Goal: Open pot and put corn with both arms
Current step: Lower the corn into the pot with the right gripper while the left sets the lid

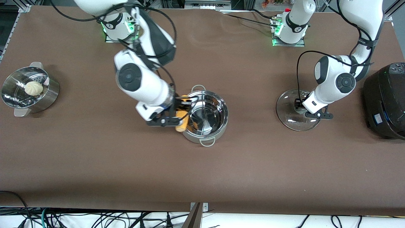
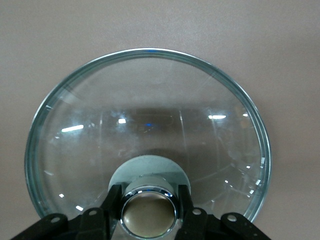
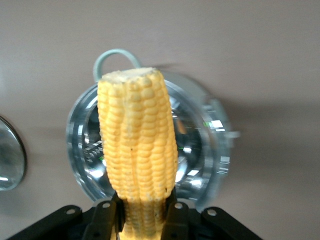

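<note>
Right gripper fingers clamped, wrist tilted; left gripper fingers clamped, wrist low.

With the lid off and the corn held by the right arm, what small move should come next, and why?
Probably shift the right gripper a little further over the pot, then lower. It is shut on the corn, which hangs at the rim rather than over the middle. The pot stands open; the left gripper holds the lid by its knob on the table, clear of the way.

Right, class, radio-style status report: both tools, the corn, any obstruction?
Right tool shut on yellow corn cob, over rim of open shiny steel pot. Left tool shut on tan knob of glass lid, on table. Nothing blocking pot.
</note>
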### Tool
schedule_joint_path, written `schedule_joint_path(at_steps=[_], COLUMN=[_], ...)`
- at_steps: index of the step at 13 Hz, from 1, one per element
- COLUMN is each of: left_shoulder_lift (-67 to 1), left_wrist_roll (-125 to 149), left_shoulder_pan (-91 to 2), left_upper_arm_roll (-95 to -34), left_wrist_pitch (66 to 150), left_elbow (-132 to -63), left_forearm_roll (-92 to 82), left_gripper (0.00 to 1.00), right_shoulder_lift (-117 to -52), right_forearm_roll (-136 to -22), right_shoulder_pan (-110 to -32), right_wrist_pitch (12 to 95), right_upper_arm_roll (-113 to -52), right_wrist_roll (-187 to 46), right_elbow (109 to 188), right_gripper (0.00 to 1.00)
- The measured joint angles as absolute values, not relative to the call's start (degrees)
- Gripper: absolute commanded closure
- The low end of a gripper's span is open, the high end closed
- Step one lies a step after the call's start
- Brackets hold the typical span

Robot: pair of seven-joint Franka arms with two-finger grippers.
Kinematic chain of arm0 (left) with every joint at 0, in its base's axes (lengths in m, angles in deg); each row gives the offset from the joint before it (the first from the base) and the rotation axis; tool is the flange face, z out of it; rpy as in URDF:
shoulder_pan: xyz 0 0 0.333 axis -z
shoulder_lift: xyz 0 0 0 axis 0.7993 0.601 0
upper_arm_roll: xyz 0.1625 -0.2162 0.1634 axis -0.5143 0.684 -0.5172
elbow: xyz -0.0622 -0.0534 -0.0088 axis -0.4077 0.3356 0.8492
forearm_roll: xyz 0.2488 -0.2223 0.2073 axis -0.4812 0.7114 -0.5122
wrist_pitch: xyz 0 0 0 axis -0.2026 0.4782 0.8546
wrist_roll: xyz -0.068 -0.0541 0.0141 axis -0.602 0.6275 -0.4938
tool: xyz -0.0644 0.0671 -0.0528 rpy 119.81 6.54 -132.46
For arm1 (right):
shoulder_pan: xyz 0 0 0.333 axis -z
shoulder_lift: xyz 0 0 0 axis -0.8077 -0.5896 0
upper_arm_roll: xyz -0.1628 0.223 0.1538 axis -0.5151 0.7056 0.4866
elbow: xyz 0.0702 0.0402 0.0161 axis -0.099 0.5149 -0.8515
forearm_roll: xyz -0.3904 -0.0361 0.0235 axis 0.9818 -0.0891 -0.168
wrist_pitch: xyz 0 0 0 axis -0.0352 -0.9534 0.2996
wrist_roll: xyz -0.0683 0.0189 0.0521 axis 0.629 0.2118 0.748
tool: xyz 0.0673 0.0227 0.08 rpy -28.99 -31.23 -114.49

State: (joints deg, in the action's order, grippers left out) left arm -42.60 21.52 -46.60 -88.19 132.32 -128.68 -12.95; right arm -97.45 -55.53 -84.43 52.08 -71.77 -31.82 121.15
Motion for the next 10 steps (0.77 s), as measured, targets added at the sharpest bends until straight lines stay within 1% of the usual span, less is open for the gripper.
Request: schedule_joint_path(at_steps=[1, 2, 3, 4, 5, 6, 8, 10], left_shoulder_lift=[-42.6, -42.5, -42.5, -42.4, -42.4, -42.5, -44.1, -48.6], left_wrist_roll=[21.5, 21.5, 21.5, 21.5, 21.5, 21.4, 20.7, 18.8], left_shoulder_pan=[-46.6, -46.6, -46.6, -46.6, -46.6, -46.6, -46.6, -46.6], left_upper_arm_roll=[-88.2, -88.2, -88.2, -88.2, -88.2, -88.2, -88.2, -88.3], left_wrist_pitch=[132.3, 132.3, 132.3, 132.3, 132.5, 132.6, 132.0, 126.4], left_elbow=[-128.6, -128.6, -128.6, -128.6, -128.6, -128.4, -127.3, -124.8], left_forearm_roll=[-13.0, -12.9, -12.9, -12.9, -12.7, -11.7, -10.7, -10.7], left_gripper=[0.81, 0.25, 0.00, 0.00, 0.00, 0.00, 0.00, 0.00], right_shoulder_lift=[-99.4, -101.6, -103.5, -105.4, -106.9, -108.0, -108.7, -108.4], right_forearm_roll=[-55.5, -55.5, -55.5, -55.7, -56.1, -56.4, -56.5, -56.5], right_shoulder_pan=[-86.2, -87.4, -87.9, -88.1, -88.1, -88.2, -88.9, -89.4], right_wrist_pitch=[55.0, 57.6, 58.9, 59.4, 59.6, 59.8, 59.8, 59.7], right_upper_arm_roll=[-71.8, -71.8, -71.8, -71.8, -71.8, -71.8, -71.8, -71.8], right_wrist_roll=[-29.5, -28.2, -27.5, -27.0, -26.7, -26.1, -25.3, -25.0], right_elbow=[121.2, 121.2, 121.2, 121.1, 121.1, 121.1, 121.1, 120.4], right_gripper=[0.92, 0.92, 0.89, 0.86, 0.37, 0.00, 0.00, 0.00])
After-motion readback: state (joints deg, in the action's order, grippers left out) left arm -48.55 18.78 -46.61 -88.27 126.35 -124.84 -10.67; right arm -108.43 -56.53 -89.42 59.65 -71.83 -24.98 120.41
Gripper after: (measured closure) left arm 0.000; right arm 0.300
